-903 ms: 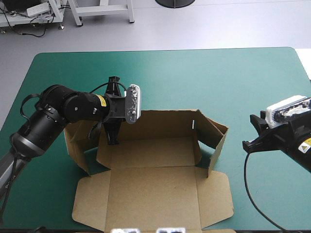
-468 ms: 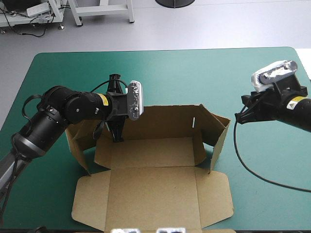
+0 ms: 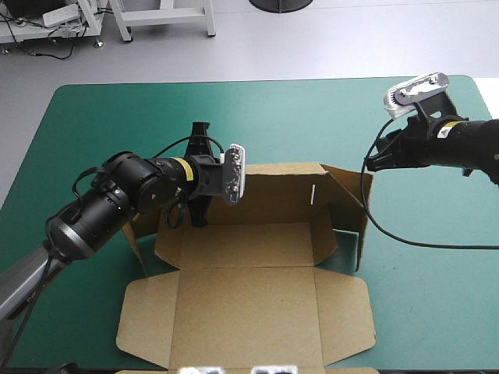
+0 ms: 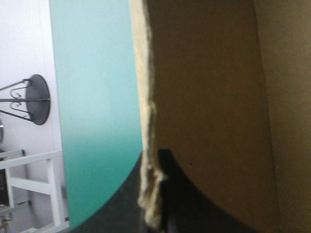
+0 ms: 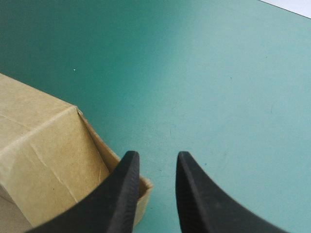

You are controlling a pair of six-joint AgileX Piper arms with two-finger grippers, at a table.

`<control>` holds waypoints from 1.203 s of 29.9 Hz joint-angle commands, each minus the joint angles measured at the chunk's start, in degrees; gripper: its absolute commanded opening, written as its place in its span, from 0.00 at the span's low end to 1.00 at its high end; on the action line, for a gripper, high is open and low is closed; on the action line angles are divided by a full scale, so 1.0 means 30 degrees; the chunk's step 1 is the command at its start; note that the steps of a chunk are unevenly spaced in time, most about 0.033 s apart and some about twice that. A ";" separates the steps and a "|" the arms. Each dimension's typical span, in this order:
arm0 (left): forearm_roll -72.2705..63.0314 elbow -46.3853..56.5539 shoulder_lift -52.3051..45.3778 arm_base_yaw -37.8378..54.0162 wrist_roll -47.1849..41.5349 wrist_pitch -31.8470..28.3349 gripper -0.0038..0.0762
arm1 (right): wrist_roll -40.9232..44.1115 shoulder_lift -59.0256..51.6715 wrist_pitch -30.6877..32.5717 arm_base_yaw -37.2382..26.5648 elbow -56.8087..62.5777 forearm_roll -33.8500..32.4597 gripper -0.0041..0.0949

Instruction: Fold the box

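Observation:
The brown box [image 3: 248, 243] lies open in the middle of the table, back wall [image 3: 277, 191] and right wall [image 3: 348, 212] raised, lid [image 3: 245, 315] flat toward the near edge. My left gripper [image 3: 199, 204] is shut on the left end of the back wall. In the left wrist view the board's edge [image 4: 148, 145] runs between the black fingers of that gripper [image 4: 151, 194]. My right gripper [image 3: 371, 161] hovers at the far top corner of the right wall. Its fingers [image 5: 154, 155] stand a little apart, open, with the box corner [image 5: 46, 141] just beside one finger.
The left side flap [image 3: 134, 234] leans half raised under my left arm. Bare teal-green cover [image 3: 312, 117] stretches beyond the box and to its right [image 5: 218, 73]. A black cable [image 3: 405, 238] hangs from the right wrist across the table.
My right arm swung from the table's right edge up and left to the box's far right corner. The left gripper shifted right with the back wall, which now stands straighter.

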 commanded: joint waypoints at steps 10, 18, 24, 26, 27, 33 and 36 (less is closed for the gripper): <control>0.4692 0.0305 -0.0594 -0.0992 -0.1925 -0.4895 0.04 | 0.0012 -0.0384 -0.0996 0.0060 -0.1291 -0.0637 0.29; 0.7110 0.0529 -0.0631 -0.0992 -0.4610 -0.5425 0.04 | 0.0326 -0.0308 -0.0709 0.0060 -0.1847 -0.0527 0.29; 0.7161 0.1161 -0.0631 -0.0992 -0.5156 -0.5720 0.04 | 0.0328 0.0537 -0.0837 0.0060 -0.1847 0.0075 0.29; 0.7547 0.1695 -0.0672 -0.0992 -0.5162 -0.6104 0.04 | 0.0288 0.1049 -0.0984 0.0060 -0.1847 0.0121 0.29; 0.7636 0.2078 -0.0672 -0.0992 -0.5194 -0.6328 0.04 | 0.0288 0.1301 -0.1107 0.0060 -0.1847 0.0245 0.29; 0.7681 0.2940 -0.0672 -0.0992 -0.5825 -0.7949 0.04 | 0.0288 0.3470 -0.1369 0.0060 -0.2060 0.0655 0.29; 0.7982 0.2940 -0.0672 -0.0992 -0.6133 -0.8524 0.04 | -0.0026 0.4565 -0.1144 0.0060 -0.2698 0.1422 0.26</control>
